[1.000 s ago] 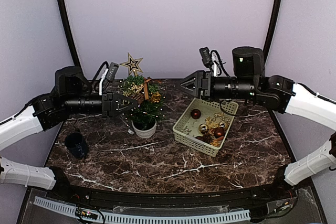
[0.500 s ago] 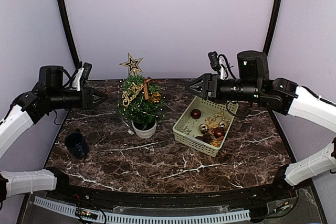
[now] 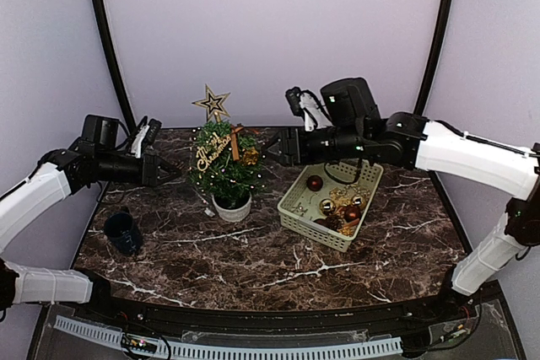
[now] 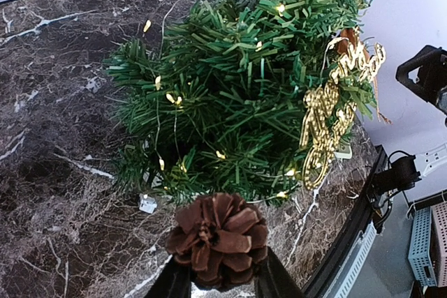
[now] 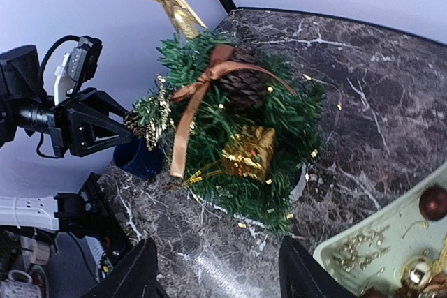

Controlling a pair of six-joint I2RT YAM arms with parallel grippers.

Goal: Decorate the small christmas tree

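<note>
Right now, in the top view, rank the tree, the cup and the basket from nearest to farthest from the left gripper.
1. The tree, just right of the left gripper, which holds a pine cone.
2. The cup, lower left, under that arm.
3. The basket, on the right, beyond the tree.

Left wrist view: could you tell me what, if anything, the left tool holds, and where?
The left tool pinches a brown pine cone between its fingers, by two opposite sides.

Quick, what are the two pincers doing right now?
Left pincer: closed on a pine cone.
Right pincer: open, holding nothing.
</note>
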